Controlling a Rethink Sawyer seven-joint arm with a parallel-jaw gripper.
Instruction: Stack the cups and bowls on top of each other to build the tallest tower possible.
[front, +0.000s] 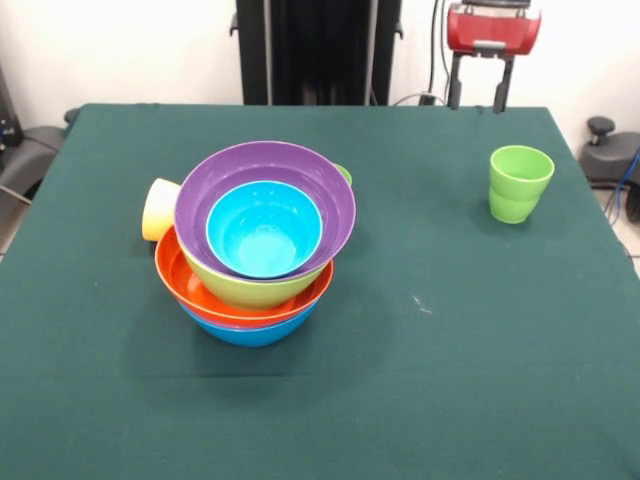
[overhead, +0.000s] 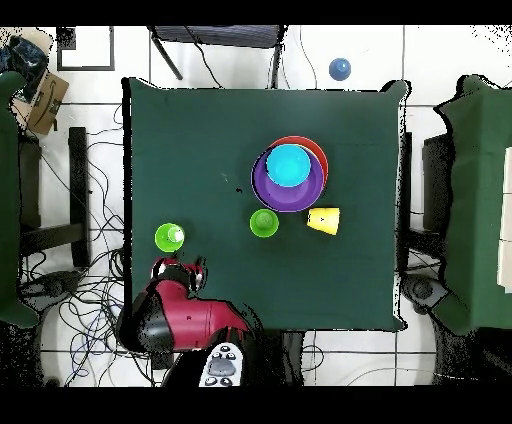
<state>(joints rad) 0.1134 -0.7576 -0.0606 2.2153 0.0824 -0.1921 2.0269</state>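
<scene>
- The gripper (front: 479, 97) hangs at the table's far edge in the front view, its two dark fingers (front: 455, 90) spread apart with nothing between them. In the overhead view the gripper (overhead: 178, 271) sits just inside the table edge, by the robot's base.
- Nearest to the jaws is the light green cup (front: 520, 183), upright with its mouth up, a little nearer the camera than the jaws in the front view and slightly to the picture's right. In the overhead view the same cup (overhead: 169, 236) stands just inside the table edge, close to the jaws. It looks like the natural next piece.
- To take it well, I would come down with the jaws centred across the cup, one finger each side of the wall. Close gently, since the smooth tapered side may slip upward out of a hard pinch.
- Well away from the jaws stands the tower (front: 258, 245): blue bowl (front: 250, 332) at the bottom, then orange bowl (front: 205, 298), lime green bowl (front: 250, 292), purple bowl (front: 265, 170) and cyan bowl (front: 264, 228) nested inside.
- The pale yellow cup (front: 158, 208) lies tipped on its side against the tower, on the side farthest from the jaws.
- Nested bowls form a tall stack, so a careless placement could jostle them.
</scene>
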